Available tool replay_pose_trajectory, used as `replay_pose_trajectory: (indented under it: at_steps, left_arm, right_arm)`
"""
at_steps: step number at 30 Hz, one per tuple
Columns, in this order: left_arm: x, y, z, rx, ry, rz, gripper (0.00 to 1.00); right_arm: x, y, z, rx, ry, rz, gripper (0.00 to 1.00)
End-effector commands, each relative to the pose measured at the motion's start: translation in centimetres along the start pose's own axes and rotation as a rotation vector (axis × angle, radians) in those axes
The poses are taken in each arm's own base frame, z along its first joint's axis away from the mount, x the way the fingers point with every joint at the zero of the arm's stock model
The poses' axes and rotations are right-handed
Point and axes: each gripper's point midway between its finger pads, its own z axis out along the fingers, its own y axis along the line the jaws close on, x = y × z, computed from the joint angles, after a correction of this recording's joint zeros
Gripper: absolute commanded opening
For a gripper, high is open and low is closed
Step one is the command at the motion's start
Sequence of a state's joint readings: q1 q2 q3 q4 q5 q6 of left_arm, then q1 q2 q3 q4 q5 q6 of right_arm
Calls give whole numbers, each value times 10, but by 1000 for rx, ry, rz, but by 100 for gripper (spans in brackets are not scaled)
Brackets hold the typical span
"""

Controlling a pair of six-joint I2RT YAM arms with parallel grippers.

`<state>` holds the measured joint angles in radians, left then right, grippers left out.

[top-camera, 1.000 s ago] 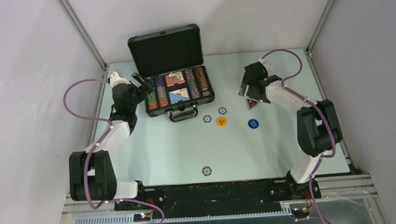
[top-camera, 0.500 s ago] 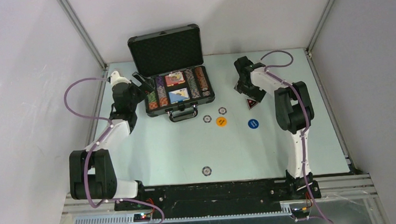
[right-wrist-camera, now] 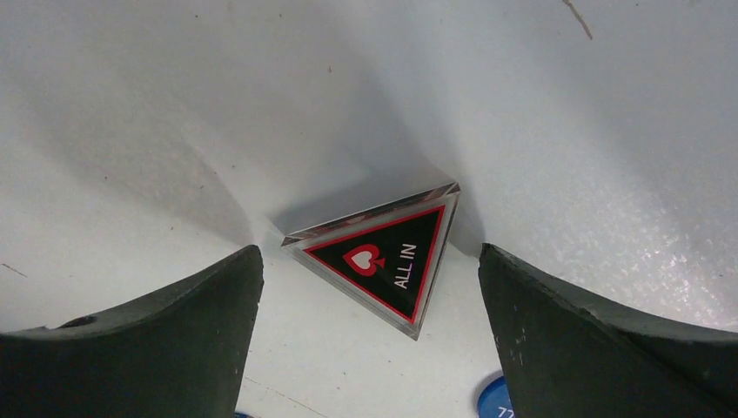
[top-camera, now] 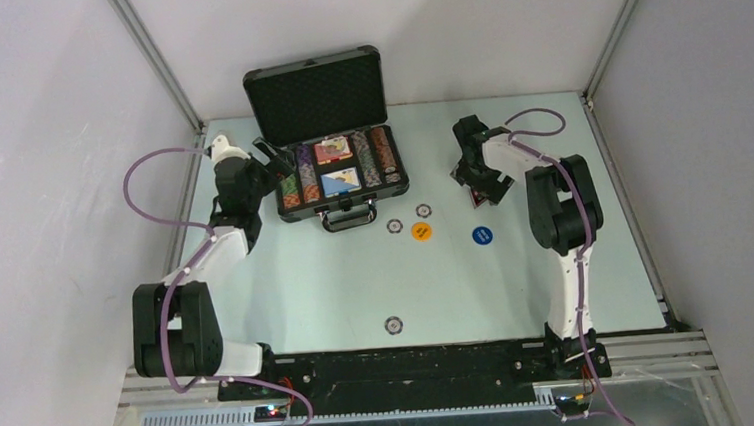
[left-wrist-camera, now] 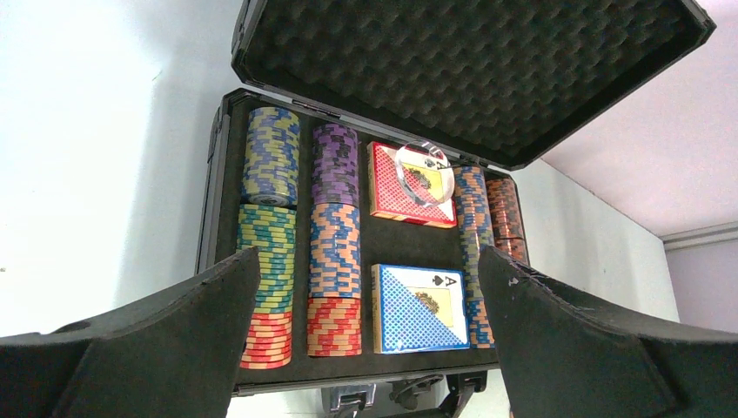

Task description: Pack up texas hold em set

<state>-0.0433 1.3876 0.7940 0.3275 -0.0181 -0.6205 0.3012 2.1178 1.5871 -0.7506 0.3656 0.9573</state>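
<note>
Black triangular ALL IN marker point(right-wrist-camera: 383, 257) lies flat on the table point(right-wrist-camera: 566, 131) between the right gripper point(right-wrist-camera: 365, 261)'s wide-spread fingers, touching neither. The left gripper point(left-wrist-camera: 369, 261), likewise agape, faces the open briefcase point(left-wrist-camera: 218, 192) just ahead.

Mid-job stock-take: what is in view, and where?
briefcase: one, black, open, far side of table.
chip rows: several, multicoloured, inside briefcase.
red deck: one, inside briefcase.
blue deck: one, inside briefcase.
clear button: one, on red deck.
orange button: one, table before briefcase.
blue button: one, right of orange button.
small discs: three, pale, two near briefcase, one near bases.
triangular marker: one, black-red, table's right.
left gripper: open, beside briefcase.
right gripper: open, above triangular marker.
</note>
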Motion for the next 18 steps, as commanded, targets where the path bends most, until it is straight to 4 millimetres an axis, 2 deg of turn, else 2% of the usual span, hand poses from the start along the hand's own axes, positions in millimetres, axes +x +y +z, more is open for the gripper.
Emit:
replay_pose_trajectory:
  at_steps: [1, 9, 18]
  left_arm:
    - [-24, -16, 2, 46, -55, 7, 100]
    - [-24, -16, 3, 46, -56, 8, 100]
    - [-23, -16, 4, 45, -53, 5, 100]
  right_arm:
    - [-9, -2, -1, -17, -2, 62, 96]
    - [-16, -5, 1, 5, -23, 52, 91]
    - [-8, 0, 3, 9, -10, 15, 83]
